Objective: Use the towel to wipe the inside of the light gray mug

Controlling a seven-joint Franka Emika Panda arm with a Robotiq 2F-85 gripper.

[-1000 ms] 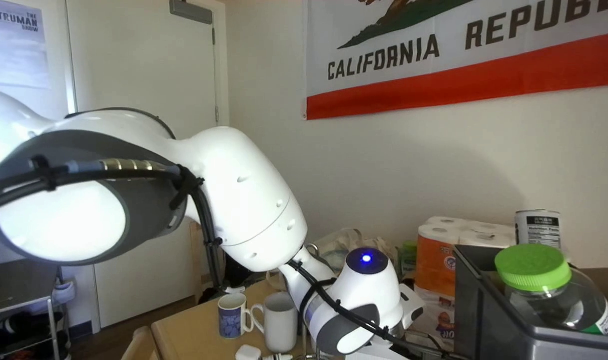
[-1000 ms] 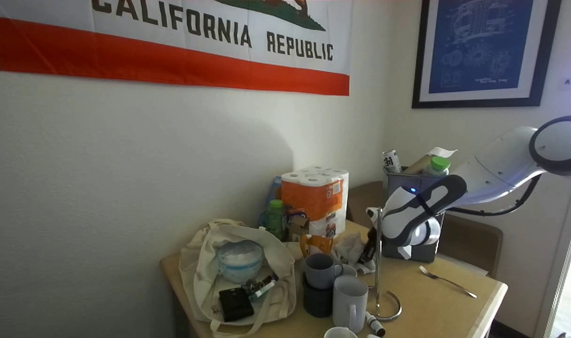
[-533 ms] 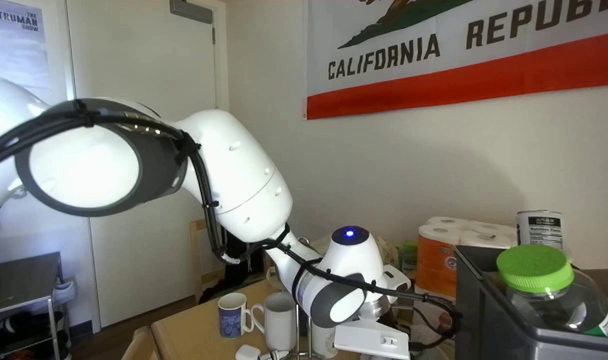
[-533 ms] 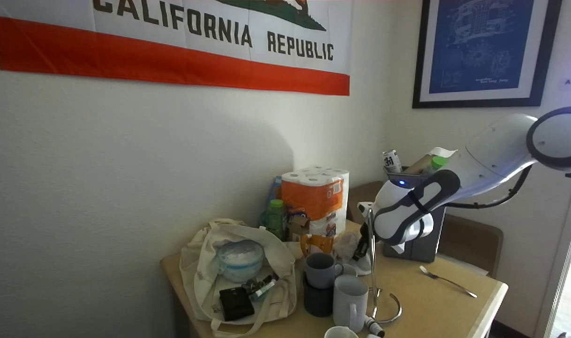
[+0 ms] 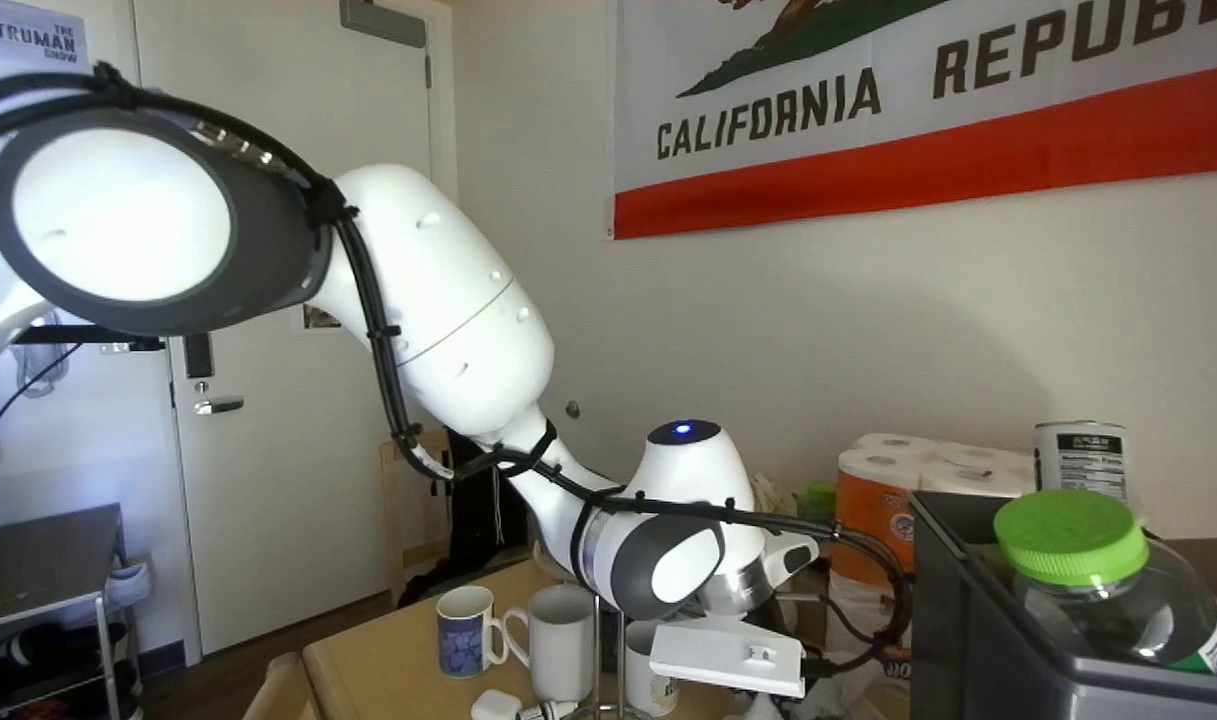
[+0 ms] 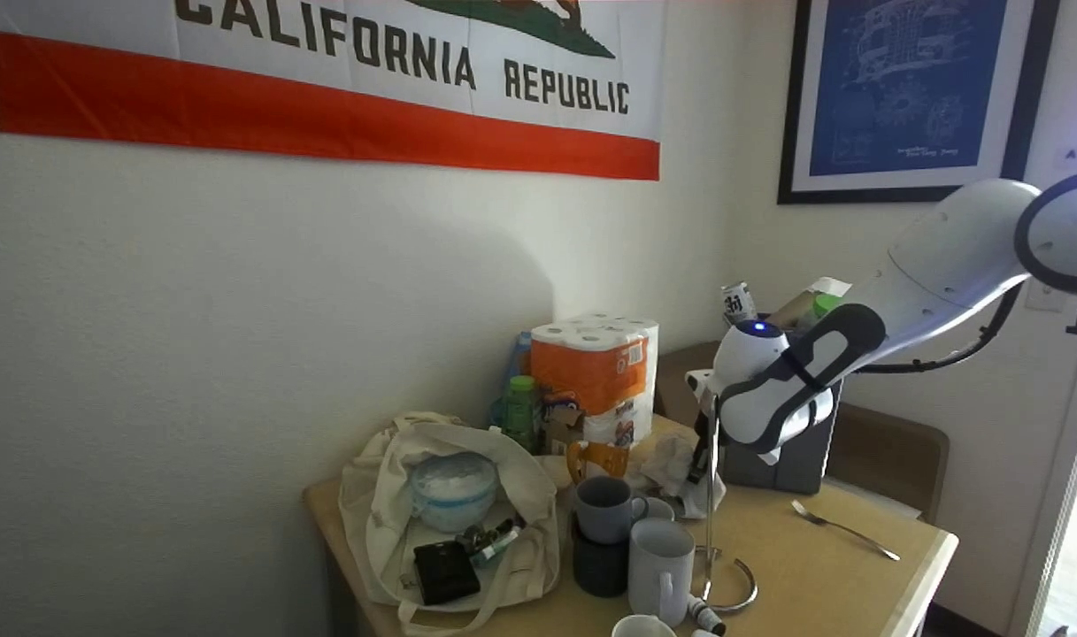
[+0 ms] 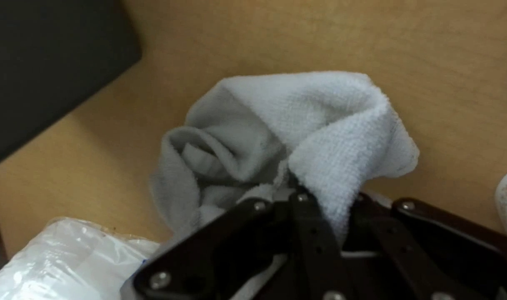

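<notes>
The light gray mug (image 5: pixel 560 645) stands upright on the table, and it also shows in an exterior view (image 6: pixel 660 566) among other mugs. Its inside is hidden. The pale gray-white towel (image 7: pixel 320 108) is bunched and folded in the wrist view. My gripper (image 7: pixel 326 204) is shut on a fold of the towel, which narrows between the black fingers. In an exterior view the gripper (image 6: pixel 700 451) is behind the metal stand, farther back than the mug, with the towel (image 6: pixel 706 500) below it. I cannot tell whether the towel touches the table.
A metal stand (image 6: pixel 713 504) rises beside the mug. A gray mug (image 6: pixel 604 510) sits on a dark one, and a blue-patterned mug (image 5: pixel 465 630) stands near. A dark bin (image 5: pixel 968 620), paper roll pack (image 6: pixel 591 372), tote bag (image 6: pixel 529 566) and fork (image 6: pixel 843 529) are around.
The arm and hand have risen. In an exterior view the hand has also moved left, toward the mugs. The mugs and other objects have not moved.
</notes>
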